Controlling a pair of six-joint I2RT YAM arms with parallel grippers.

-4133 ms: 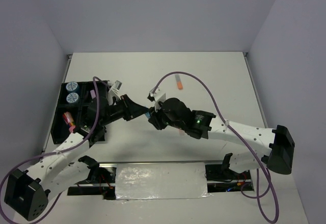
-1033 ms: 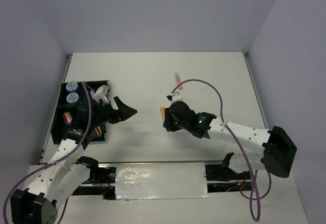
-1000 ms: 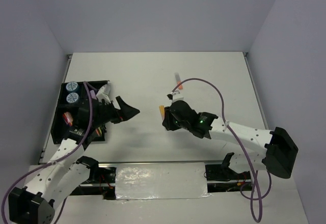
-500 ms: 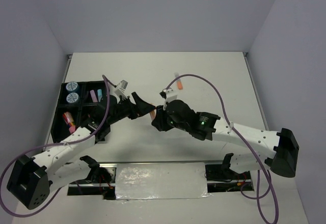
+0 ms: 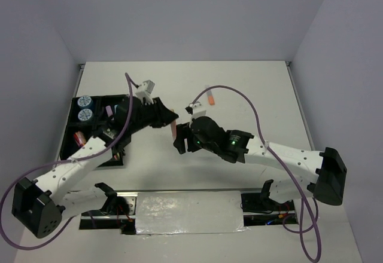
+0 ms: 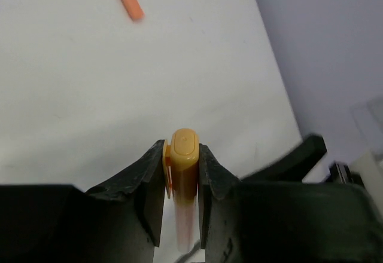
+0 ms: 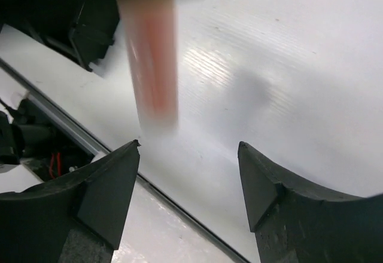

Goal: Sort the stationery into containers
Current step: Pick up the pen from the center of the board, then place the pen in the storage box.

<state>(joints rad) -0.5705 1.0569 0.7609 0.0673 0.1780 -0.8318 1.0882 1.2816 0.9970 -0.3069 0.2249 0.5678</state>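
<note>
White surface (image 5: 257, 89) carrying a tray and one loose stick
A black organiser tray (image 5: 66, 146) is sitting by its left edge; an orange-tipped stick (image 5: 210, 97) is lying well apart, toward the far middle.

Both arms stretched toward the middle, nearly meeting — left gripper (image 6: 181, 158) pinching a highlighter (image 6: 183, 176), right gripper (image 7: 188, 148) spread wide.

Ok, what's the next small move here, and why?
Probably draw the left gripper back toward the black plastic organiser tray: its jaws are clamped on the orange-capped highlighter, and the right gripper stands open, not gripping it.
</note>
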